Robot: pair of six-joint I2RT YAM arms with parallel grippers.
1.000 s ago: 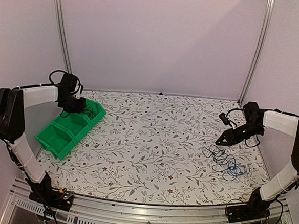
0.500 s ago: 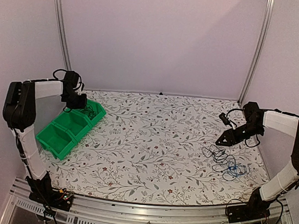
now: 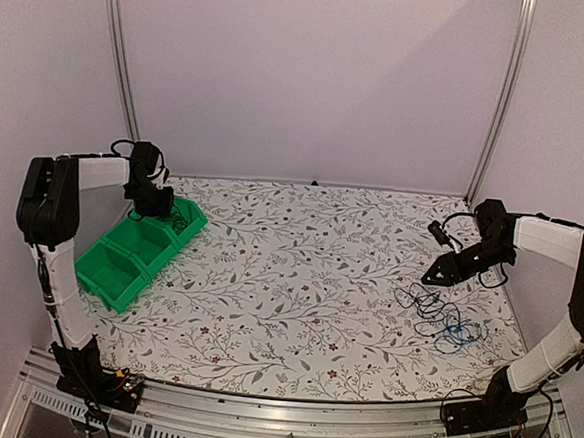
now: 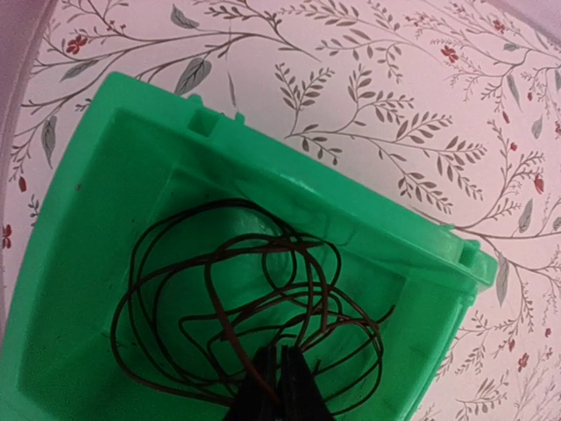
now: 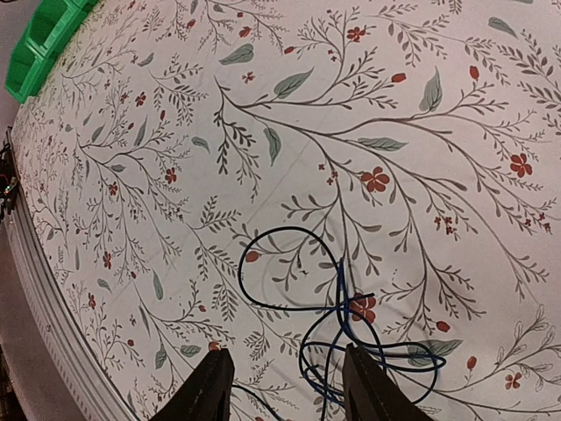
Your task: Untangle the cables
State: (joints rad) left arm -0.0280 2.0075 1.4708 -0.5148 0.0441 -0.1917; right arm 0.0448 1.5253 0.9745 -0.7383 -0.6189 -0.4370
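A tangle of thin black cables (image 3: 432, 307) with one bright blue cable (image 3: 454, 335) lies on the table at the right. My right gripper (image 3: 436, 275) hovers just above and behind it, open and empty. In the right wrist view the blue cable (image 5: 340, 298) and a black loop (image 5: 263, 263) lie between and ahead of the spread fingers (image 5: 209, 386). My left gripper (image 3: 154, 205) is over the far compartment of the green bin (image 3: 118, 267). In the left wrist view it (image 4: 280, 386) is shut, with a strand of the coiled dark brown cable (image 4: 219, 307) running into its tips.
The green bin (image 4: 377, 237) has three compartments and sits tilted at the table's left side. The floral table cover (image 3: 298, 280) ends at a metal rail along the near edge. Walls close in at the back and both sides.
The left arm's elbow has swung in and back while its gripper stayed over the bin's far compartment. The right arm and the tangle have not moved.
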